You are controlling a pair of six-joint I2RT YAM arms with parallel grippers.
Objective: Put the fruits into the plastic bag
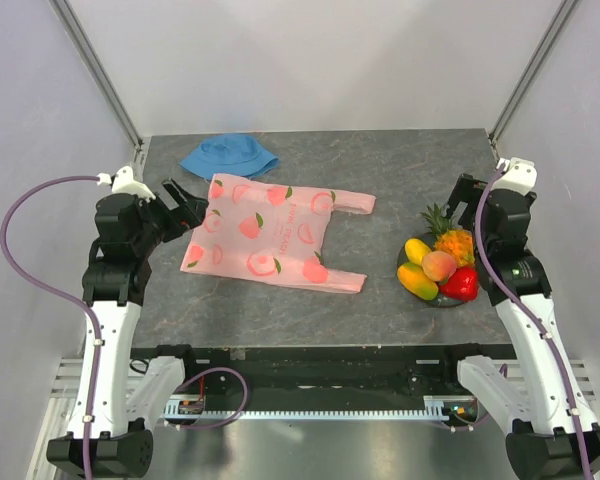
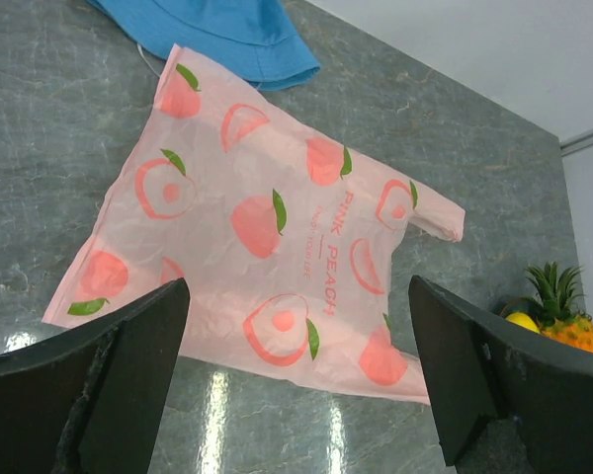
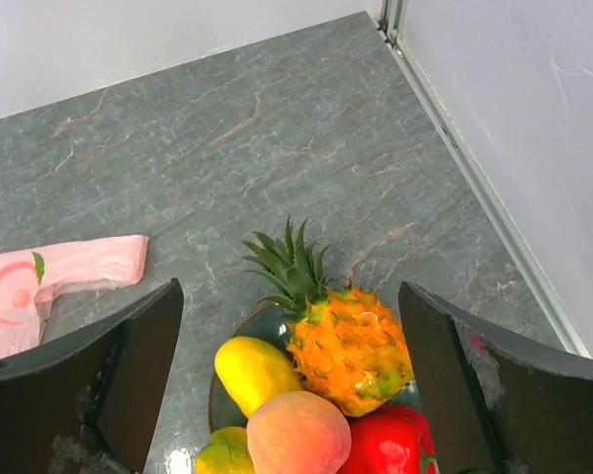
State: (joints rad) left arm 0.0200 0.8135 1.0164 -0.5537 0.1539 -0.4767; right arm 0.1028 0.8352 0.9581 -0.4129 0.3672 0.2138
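Note:
The pink plastic bag [image 1: 265, 236] lies flat on the grey table, handle loops pointing right; it also shows in the left wrist view [image 2: 267, 247]. The fruits sit heaped on a dark round plate [image 1: 442, 298] at the right: an orange pineapple [image 1: 452, 240], two yellow-green mangoes [image 1: 417, 279], a peach [image 1: 439, 265] and a shiny red fruit [image 1: 461, 283]. In the right wrist view the pineapple [image 3: 351, 346], a mango [image 3: 255, 370], the peach [image 3: 298, 434] and the red fruit [image 3: 390, 444] lie between the jaws. My left gripper [image 1: 188, 208] is open and empty at the bag's left edge. My right gripper [image 1: 468, 200] is open and empty above the plate.
A blue cloth hat [image 1: 228, 155] lies at the back left, just behind the bag, and shows in the left wrist view [image 2: 217, 35]. White walls with metal frame posts [image 1: 520, 70] close the table at the back and both sides.

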